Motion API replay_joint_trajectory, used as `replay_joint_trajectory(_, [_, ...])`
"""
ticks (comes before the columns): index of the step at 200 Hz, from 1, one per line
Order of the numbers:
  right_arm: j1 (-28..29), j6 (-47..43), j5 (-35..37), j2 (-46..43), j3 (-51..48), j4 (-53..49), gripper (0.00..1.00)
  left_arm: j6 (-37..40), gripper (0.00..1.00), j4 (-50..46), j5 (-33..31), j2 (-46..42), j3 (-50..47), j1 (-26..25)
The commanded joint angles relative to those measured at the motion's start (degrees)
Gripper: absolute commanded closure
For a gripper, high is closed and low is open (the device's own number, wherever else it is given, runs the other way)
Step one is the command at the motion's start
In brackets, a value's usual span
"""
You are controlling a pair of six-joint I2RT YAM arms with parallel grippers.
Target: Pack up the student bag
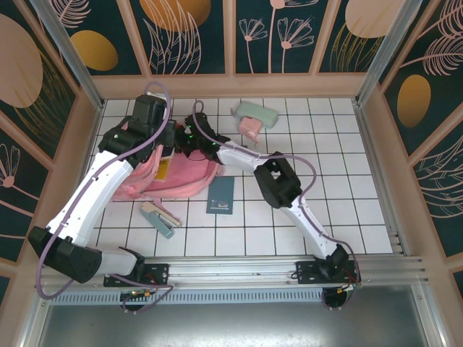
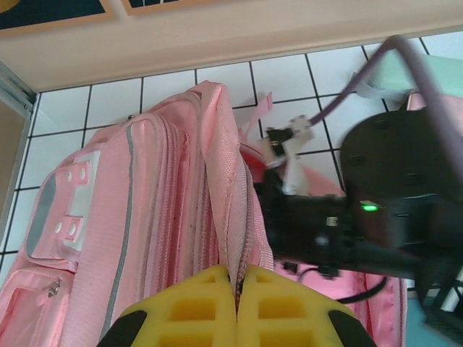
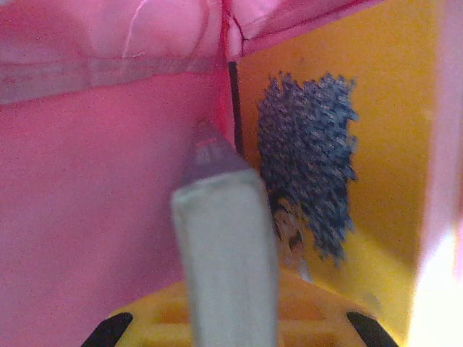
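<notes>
Student bag (image 1: 184, 182): lies on the bench (image 1: 340, 210), left of centre, under both arms, mouth open.
Handling: soft, light fabric that probably sags and folds; best taken at the zip edge or a strap.
Left hand (image 2: 237, 293): pressed together on the zip edge, lifting it.
Right hand (image 3: 230, 318): inside the bag, pinching a pale grey bar (image 3: 221, 238).
Around: navy notebook (image 1: 221, 195) and grey-green tool (image 1: 159, 219) just in front; mint pencil case (image 1: 258, 113) behind.
Obstruction: the slack flap may fall over the mouth.
</notes>
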Motion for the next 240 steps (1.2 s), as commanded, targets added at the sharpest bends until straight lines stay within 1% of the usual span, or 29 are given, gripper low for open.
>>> replay_joint_trajectory(1, [1.7, 1.9, 3.5, 4.6, 10.4, -4.2, 1.00, -1.3, 1.00, 6.0, 1.6, -2.8, 1.3, -0.4])
replay_joint_trajectory(19, [2.7, 2.8, 5.1, 8.3, 15.2, -3.7, 1.00, -1.6, 1.00, 6.2, 2.3, -3.0, 1.0, -0.4])
replay_joint_trajectory(37, [3.4, 3.1, 6.9, 10.4, 16.3, -0.5, 1.00, -2.0, 1.00, 6.3, 2.9, -3.1, 0.9, -0.4])
replay_joint_trajectory(47, [3.9, 2.4, 7.6, 11.3, 16.6, 2.5, 0.88, -2.2, 1.00, 6.4, 2.9, -2.9, 0.8, -0.4])
replay_joint_trajectory(65, [4.3, -0.1, 8.1, 12.6, 19.0, 3.6, 0.61, -2.5, 1.00, 6.4, 2.5, -3.0, 0.6, -0.4])
replay_joint_trajectory(76, [4.3, -1.9, 7.7, 12.2, 19.3, 3.2, 0.51, -2.7, 1.00, 6.4, 1.9, -3.1, 0.6, -0.4])
replay_joint_trajectory(81, [4.2, -2.7, 7.7, 11.8, 19.1, 2.2, 0.48, -2.7, 1.00, 6.4, 1.6, -3.2, 0.6, -0.4])
replay_joint_trajectory(83, [4.2, -3.0, 7.8, 11.6, 19.0, 1.8, 0.45, -2.7, 1.00, 6.3, 1.5, -3.2, 0.6, -0.4])
replay_joint_trajectory(100, [3.7, -6.7, 8.1, 9.3, 17.6, -2.8, 0.41, -2.8, 1.00, 6.2, 0.8, -2.9, 0.8, -0.4])
replay_joint_trajectory(106, [3.6, -8.2, 8.9, 8.0, 17.0, -5.6, 0.37, -2.8, 1.00, 6.2, 0.5, -2.9, 0.7, -0.3])
replay_joint_trajectory(118, [3.4, -11.3, 10.8, 5.2, 14.6, -9.6, 0.35, -2.8, 1.00, 6.1, 0.1, -2.8, 0.8, -0.3])
replay_joint_trajectory(131, [3.3, -13.5, 12.9, 2.0, 11.0, -12.6, 0.29, -2.8, 1.00, 6.2, -0.4, -2.6, 1.1, -0.4])
replay_joint_trajectory(156, [2.9, -15.1, 13.4, -2.0, 6.3, -14.2, 0.28, -2.9, 1.00, 5.8, -0.9, -1.8, 2.0, -0.3])
replay_joint_trajectory(171, [2.5, -15.6, 12.6, -2.8, 6.4, -16.0, 0.28, -3.1, 1.00, 5.6, -1.3, -1.4, 2.6, -0.3])
replay_joint_trajectory(193, [2.4, -18.2, 13.7, -4.8, 5.8, -19.2, 0.28, -3.3, 1.00, 5.2, -1.3, -1.1, 3.1, 0.0])
replay_joint_trajectory(211, [2.4, -21.3, 14.5, -8.9, 1.5, -18.9, 0.28, -3.6, 1.00, 5.2, -1.4, -1.3, 3.1, 0.5])
replay_joint_trajectory(240, [2.3, -28.2, 19.4, -18.3, -8.1, -18.4, 0.28, -5.1, 1.00, 6.1, -1.0, -1.5, 1.7, 1.7])
